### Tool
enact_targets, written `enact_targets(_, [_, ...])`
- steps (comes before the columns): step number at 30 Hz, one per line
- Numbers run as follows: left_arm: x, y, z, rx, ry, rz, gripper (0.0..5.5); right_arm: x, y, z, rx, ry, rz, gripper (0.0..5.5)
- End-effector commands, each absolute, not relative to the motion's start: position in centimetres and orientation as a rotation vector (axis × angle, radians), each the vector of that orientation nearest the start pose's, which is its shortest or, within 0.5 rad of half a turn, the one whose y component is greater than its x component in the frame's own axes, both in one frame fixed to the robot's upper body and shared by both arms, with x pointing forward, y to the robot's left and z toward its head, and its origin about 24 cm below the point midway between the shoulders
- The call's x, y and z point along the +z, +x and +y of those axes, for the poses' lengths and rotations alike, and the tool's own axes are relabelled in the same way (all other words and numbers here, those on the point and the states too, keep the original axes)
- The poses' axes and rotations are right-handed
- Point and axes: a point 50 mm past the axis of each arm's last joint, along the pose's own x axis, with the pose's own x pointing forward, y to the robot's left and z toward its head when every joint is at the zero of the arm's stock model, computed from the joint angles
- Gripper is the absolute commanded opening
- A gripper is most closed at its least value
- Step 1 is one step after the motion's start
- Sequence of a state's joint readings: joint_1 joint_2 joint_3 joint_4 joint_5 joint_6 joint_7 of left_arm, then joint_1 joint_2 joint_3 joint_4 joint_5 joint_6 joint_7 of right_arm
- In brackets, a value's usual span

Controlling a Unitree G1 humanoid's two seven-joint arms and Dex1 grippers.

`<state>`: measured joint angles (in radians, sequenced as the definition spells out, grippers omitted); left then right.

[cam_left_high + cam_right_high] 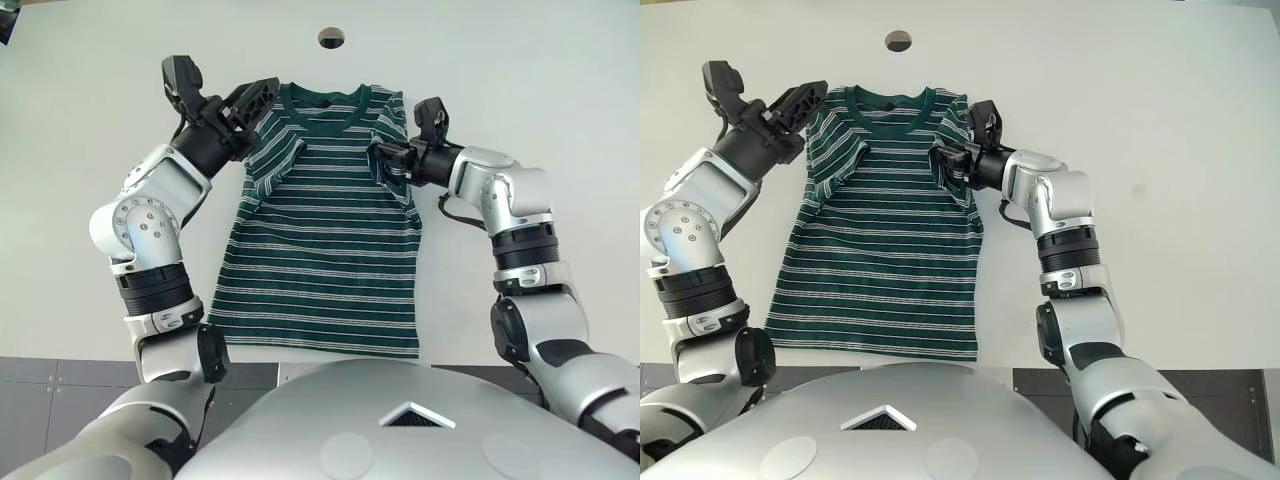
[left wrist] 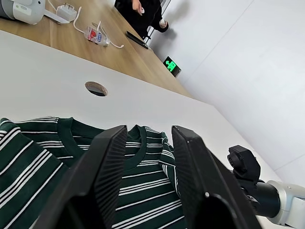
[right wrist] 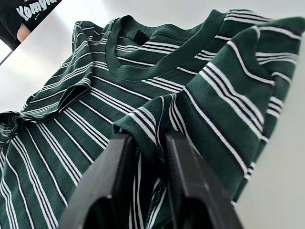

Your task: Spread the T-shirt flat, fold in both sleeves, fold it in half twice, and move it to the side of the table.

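Note:
A dark green T-shirt with white stripes lies front-up on the white table, collar at the far end. Its left sleeve is folded inward over the chest. My left gripper hovers open beside the shirt's left shoulder, nothing between its fingers. My right gripper is shut on the right sleeve, pinching a bunch of its fabric over the shirt's right chest. The right wrist view shows cloth drawn up between the two fingers.
A round cable hole lies in the table just beyond the collar. Bare white tabletop stretches wide to the right and left of the shirt. A wooden desk with chargers and cables stands behind the table.

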<state>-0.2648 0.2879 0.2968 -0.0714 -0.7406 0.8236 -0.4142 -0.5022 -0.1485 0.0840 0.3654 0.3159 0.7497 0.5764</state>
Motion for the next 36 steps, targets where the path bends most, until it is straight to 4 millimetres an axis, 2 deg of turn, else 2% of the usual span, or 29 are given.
enact_targets(1, [9.6, 28.3, 19.8, -0.484, -0.558, 0.26, 1.77, 5.2, 31.5, -9.5, 0.799, 0.223, 0.596, 1.85])
enact_targets(11, [9.6, 28.4, 19.8, -0.486, -0.567, 0.257, 1.77, 6.2, 29.8, -9.3, 0.885, 0.211, 0.596, 3.62])
enact_targets(13, [9.7, 28.2, 19.9, -0.492, -0.519, 0.246, 1.77, 6.4, 28.9, -9.7, 0.904, 0.193, 0.601, 4.0])
enact_targets(14, [10.0, 27.8, 20.2, -0.508, -0.388, 0.19, 1.77, 6.9, 27.9, -10.5, 0.963, 0.181, 0.58, 4.25])
enact_targets(17, [11.3, 25.2, 21.5, -0.687, 0.225, -0.055, 1.77, 9.8, 23.5, -14.2, 1.214, 0.003, 0.337, 4.25])
enact_targets(19, [11.9, 22.6, 22.6, -0.857, 0.434, -0.112, 1.77, 10.6, 21.2, -16.5, 1.299, -0.177, 0.192, 4.25])
enact_targets(21, [12.2, 19.9, 24.1, -1.045, 0.653, -0.102, 1.77, 10.4, 19.0, -18.6, 1.339, -0.291, 0.18, 4.25])
enact_targets(23, [11.6, 18.1, 25.4, -1.141, 0.8, -0.01, 1.77, 9.5, 16.8, -19.8, 1.404, -0.389, 0.213, 4.25])
enact_targets(26, [11.1, 16.3, 27.8, -1.277, 1.123, 0.117, 1.77, 7.7, 14.1, -20.9, 1.512, -0.606, 0.219, 4.25])
enact_targets(28, [11.0, 15.5, 29.5, -1.382, 1.333, 0.163, 1.77, 6.6, 13.1, -21.4, 1.576, -0.727, 0.21, 4.25])
enact_targets(30, [11.0, 15.1, 31.0, -1.435, 1.455, 0.205, 1.77, 5.7, 12.6, -21.4, 1.625, -0.798, 0.182, 4.25])
enact_targets(33, [10.1, 13.8, 33.4, -1.498, 1.509, 0.308, 1.77, 5.0, 11.9, -21.4, 1.675, -0.849, 0.157, 4.25])
enact_targets(36, [9.5, 12.8, 34.5, -1.586, 1.57, 0.313, 1.77, 4.4, 11.9, -21.3, 1.723, -0.929, 0.109, 4.25])
